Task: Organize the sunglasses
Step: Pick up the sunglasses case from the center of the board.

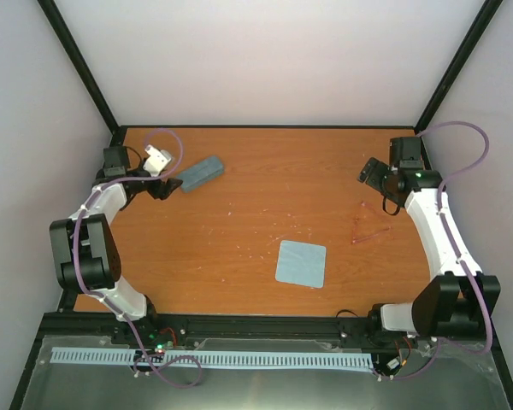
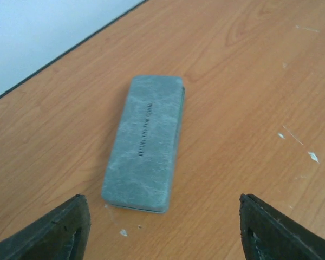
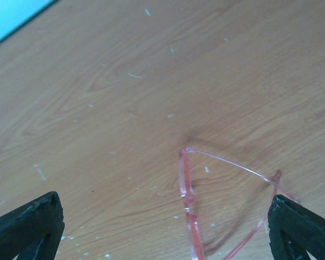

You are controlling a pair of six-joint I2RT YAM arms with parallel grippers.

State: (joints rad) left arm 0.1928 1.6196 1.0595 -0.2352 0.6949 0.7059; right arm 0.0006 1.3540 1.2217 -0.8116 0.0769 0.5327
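The sunglasses [image 1: 365,227] are a thin reddish-pink translucent pair lying on the orange table at the right, faint in the top view. In the right wrist view the sunglasses [image 3: 187,197] lie below and between my open right fingers. My right gripper [image 1: 369,171] hangs open just beyond them. The blue-grey case [image 1: 201,173] lies closed at the far left; in the left wrist view the case [image 2: 146,141] lies just ahead of my open left gripper [image 1: 164,185]. Both grippers are empty.
A pale blue square cloth [image 1: 301,263] lies flat near the table's front centre. Black frame posts [image 1: 81,68] rise at the back corners against white walls. The table's front edge rail [image 1: 265,325] runs between the arm bases.
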